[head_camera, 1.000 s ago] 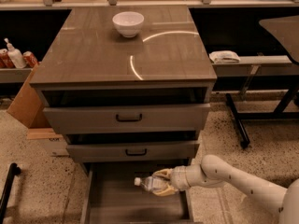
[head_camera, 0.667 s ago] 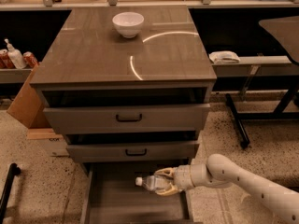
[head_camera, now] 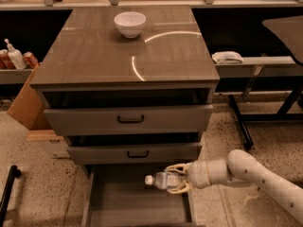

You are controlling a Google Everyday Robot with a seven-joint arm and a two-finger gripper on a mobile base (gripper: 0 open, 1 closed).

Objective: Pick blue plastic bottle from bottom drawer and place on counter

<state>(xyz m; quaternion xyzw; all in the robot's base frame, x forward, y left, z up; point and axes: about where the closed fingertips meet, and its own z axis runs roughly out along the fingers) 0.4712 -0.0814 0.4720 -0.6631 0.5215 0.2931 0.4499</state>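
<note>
The blue plastic bottle lies sideways, white cap pointing left, above the floor of the open bottom drawer. My gripper reaches in from the right on a pale arm and is shut on the bottle, one finger over it and one under. Behind and above, the glossy grey-brown counter tops the cabinet.
A white bowl sits at the back of the counter. Two upper drawers with black handles stand slightly ajar above the open one. A cardboard box is at the left, a dark table and its legs at the right.
The gripper holding the bottle has shifted slightly right and clearly up; the arm's elbow moved a little. Nothing else changed.
</note>
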